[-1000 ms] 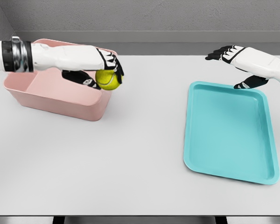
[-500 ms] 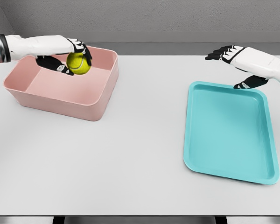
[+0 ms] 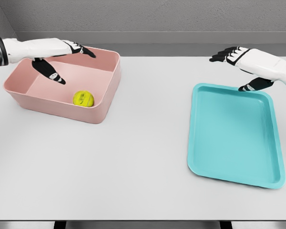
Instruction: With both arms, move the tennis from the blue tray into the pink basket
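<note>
The tennis ball [image 3: 83, 98] lies inside the pink basket [image 3: 109, 90]; the left robot hand [image 3: 62, 57] hovers above with fingers spread, empty. Lift it straight up, clear of the rim. The right robot hand [image 3: 245, 67], open, hangs over the blue tray [image 3: 233, 138]

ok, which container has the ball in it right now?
The pink rectangular plastic basket on the left: the yellow-green tennis ball lies on its floor. The shallow blue plastic tray on the right holds nothing.

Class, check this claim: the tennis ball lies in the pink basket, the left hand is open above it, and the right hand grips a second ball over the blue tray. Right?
Not quite. The head view shows the right hand open and empty; the rest holds: tennis ball, pink basket, left hand, blue tray.
</note>
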### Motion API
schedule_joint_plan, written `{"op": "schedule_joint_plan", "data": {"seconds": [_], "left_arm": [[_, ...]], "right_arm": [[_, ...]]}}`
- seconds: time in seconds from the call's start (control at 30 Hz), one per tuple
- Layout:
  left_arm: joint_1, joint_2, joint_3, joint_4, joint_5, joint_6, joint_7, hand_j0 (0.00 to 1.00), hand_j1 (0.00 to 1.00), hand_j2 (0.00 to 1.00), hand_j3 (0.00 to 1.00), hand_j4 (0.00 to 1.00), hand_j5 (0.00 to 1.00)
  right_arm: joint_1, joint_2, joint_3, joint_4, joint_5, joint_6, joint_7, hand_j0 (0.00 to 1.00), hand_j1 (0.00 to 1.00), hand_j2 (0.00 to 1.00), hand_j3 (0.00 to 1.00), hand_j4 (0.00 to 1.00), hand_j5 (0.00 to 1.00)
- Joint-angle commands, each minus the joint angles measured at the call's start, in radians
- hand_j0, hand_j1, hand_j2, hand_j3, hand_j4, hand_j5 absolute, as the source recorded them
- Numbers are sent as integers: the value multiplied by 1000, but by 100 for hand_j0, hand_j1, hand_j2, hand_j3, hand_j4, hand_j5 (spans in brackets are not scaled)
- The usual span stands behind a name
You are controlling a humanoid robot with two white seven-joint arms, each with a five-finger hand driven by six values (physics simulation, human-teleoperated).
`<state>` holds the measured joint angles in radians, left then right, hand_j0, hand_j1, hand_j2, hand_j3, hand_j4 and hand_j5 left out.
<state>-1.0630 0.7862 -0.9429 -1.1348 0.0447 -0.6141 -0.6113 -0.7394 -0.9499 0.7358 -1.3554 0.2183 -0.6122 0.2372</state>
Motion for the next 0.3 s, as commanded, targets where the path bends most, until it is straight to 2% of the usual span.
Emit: {"op": "schedule_joint_plan", "data": {"seconds": [0.0, 0.1, 0.13, 0.2, 0.23, 0.27], "left_arm": [[2, 56, 26, -100, 24, 3, 0, 100, 100, 100, 100, 100, 100], [28, 199, 26, -293, 101, 3, 0, 100, 100, 100, 100, 100, 100], [63, 235, 29, -339, 115, 3, 0, 100, 100, 100, 100, 100, 100], [175, 320, 133, -419, 116, 3, 0, 100, 100, 100, 100, 100, 100], [233, 326, 161, -430, 116, 3, 0, 100, 100, 100, 100, 100, 100], [252, 327, 174, -439, 115, 3, 0, 100, 100, 100, 100, 100, 100]], "right_arm": [[2, -1, -1, -1, -7, 1, -1, 100, 100, 100, 100, 100, 100], [0, -1, -1, -1, -7, 1, -1, 100, 100, 100, 100, 100, 100], [0, 0, -1, -1, -7, 1, 1, 100, 100, 100, 100, 100, 100], [0, -1, -1, -1, -7, 1, -1, 100, 100, 100, 100, 100, 100], [0, -1, -1, -1, -7, 1, -1, 100, 100, 100, 100, 100, 100], [2, -1, -1, -1, -7, 1, -1, 100, 100, 100, 100, 100, 100]]}}
